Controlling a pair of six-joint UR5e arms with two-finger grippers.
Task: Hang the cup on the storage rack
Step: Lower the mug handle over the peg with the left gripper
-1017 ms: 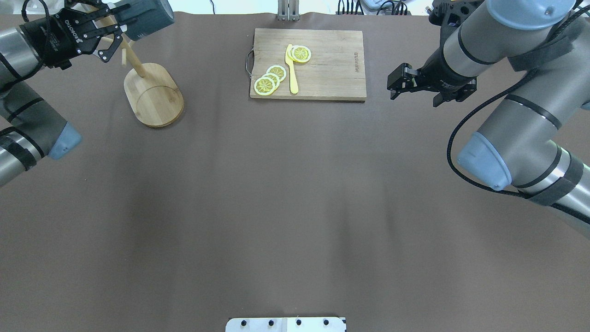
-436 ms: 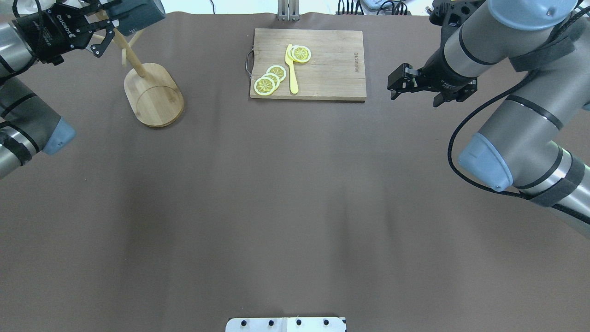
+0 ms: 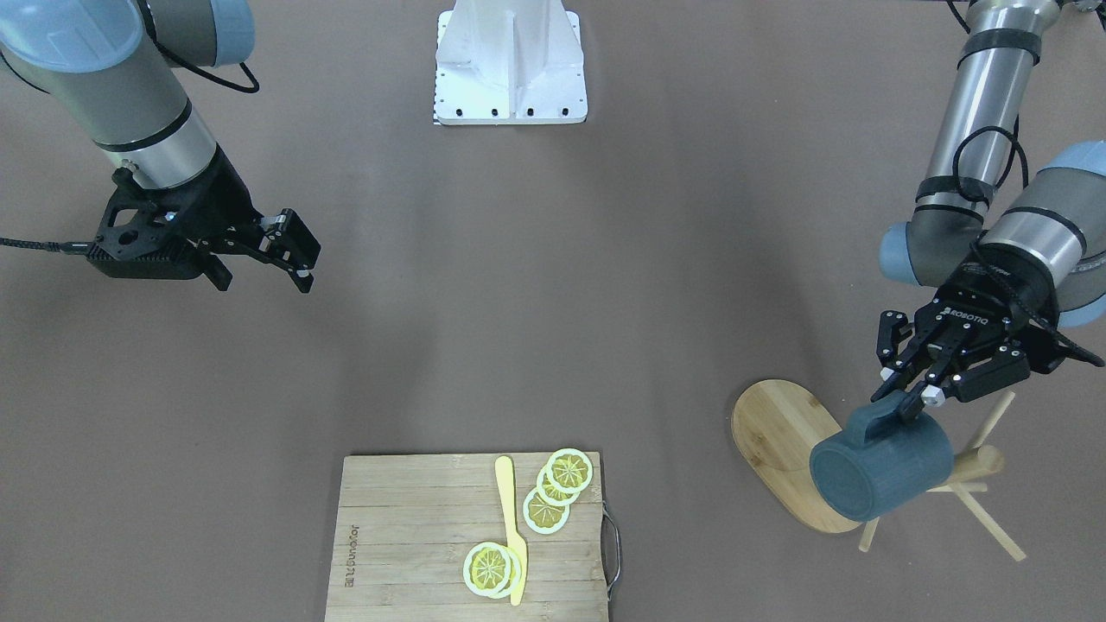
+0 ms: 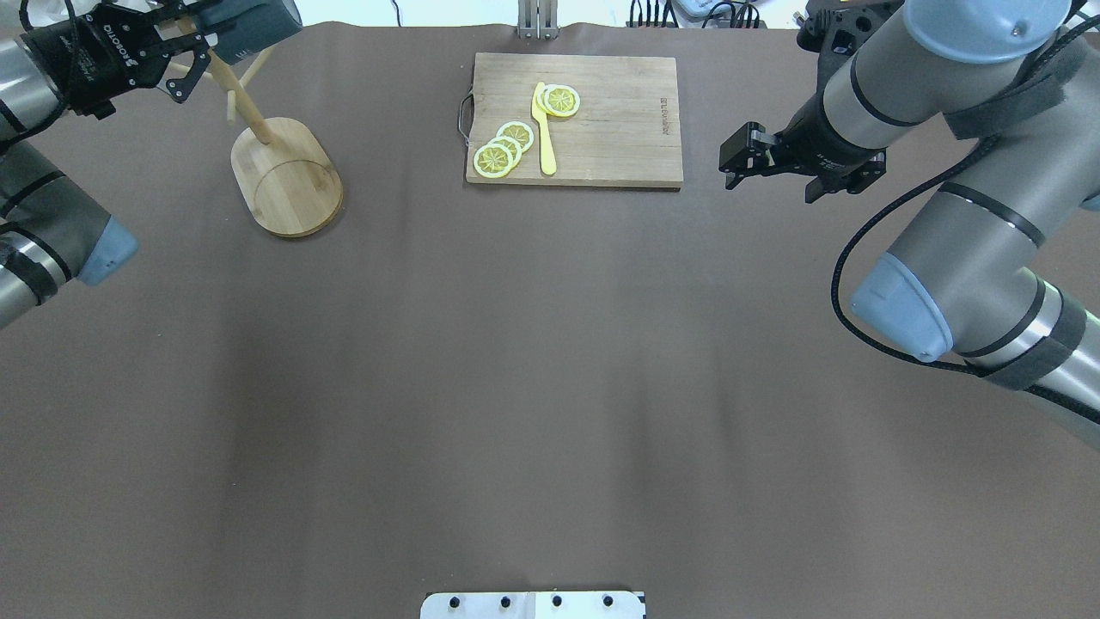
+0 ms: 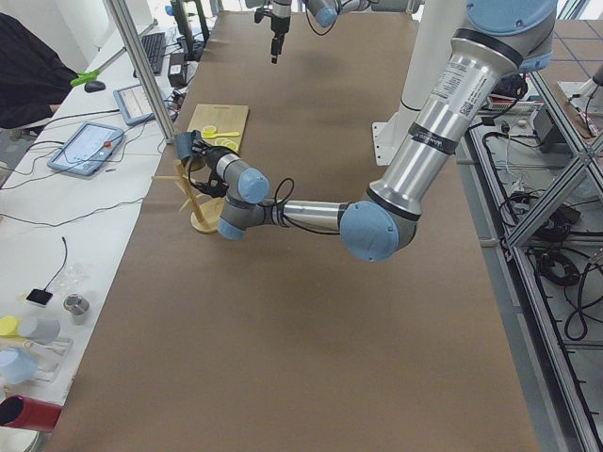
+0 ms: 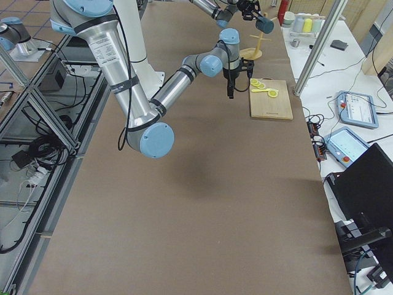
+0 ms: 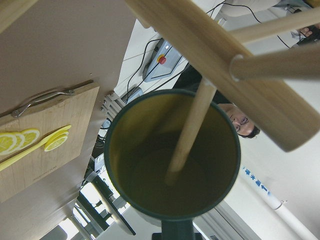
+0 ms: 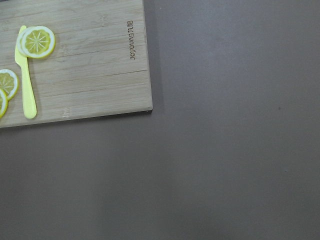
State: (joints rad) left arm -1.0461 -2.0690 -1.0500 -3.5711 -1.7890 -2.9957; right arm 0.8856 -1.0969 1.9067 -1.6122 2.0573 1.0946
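The dark slate-blue cup (image 3: 881, 475) lies tilted on its side in the air over the bamboo storage rack (image 3: 778, 436), level with the pegs (image 3: 985, 514). My left gripper (image 3: 905, 399) is shut on the cup's handle. In the overhead view the cup (image 4: 253, 19) is at the far left edge, above the rack's post (image 4: 245, 103) and oval base (image 4: 288, 180). The left wrist view looks into the cup's olive inside (image 7: 150, 165); a thin peg (image 7: 192, 127) crosses its mouth. My right gripper (image 4: 732, 162) is open and empty, right of the cutting board.
A wooden cutting board (image 4: 610, 120) with lemon slices (image 4: 503, 148) and a yellow knife (image 4: 545, 129) lies at the far middle. A white mounting plate (image 4: 533, 604) sits at the near edge. The brown table cloth (image 4: 516, 361) covers the rest.
My left gripper has carried the cup farther from the robot and slightly left, up by the rack's pegs. My right gripper has barely shifted.
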